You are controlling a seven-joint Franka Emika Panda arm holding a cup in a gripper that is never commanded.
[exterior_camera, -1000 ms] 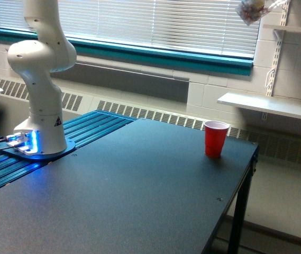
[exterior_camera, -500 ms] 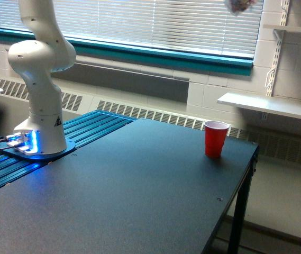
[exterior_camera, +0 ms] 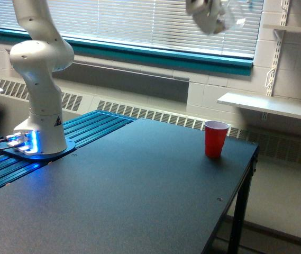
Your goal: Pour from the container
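Black table (exterior_camera: 139, 196) across the near scene, white arm base (exterior_camera: 39, 121) at its left. Red cup (exterior_camera: 215, 138) upright near the far right edge. High at the top, blurred gripper (exterior_camera: 209, 15); jaw spacing impossible to tell. Clear container (exterior_camera: 234, 15) just right of it, touching, well above the red cup.

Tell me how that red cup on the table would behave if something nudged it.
The red cup looks like thin plastic, probably light and easily shoved. It stands upright, taller than wide with a narrower base, so it may tip. It seems empty, and the table edge is near, so it could fall off.
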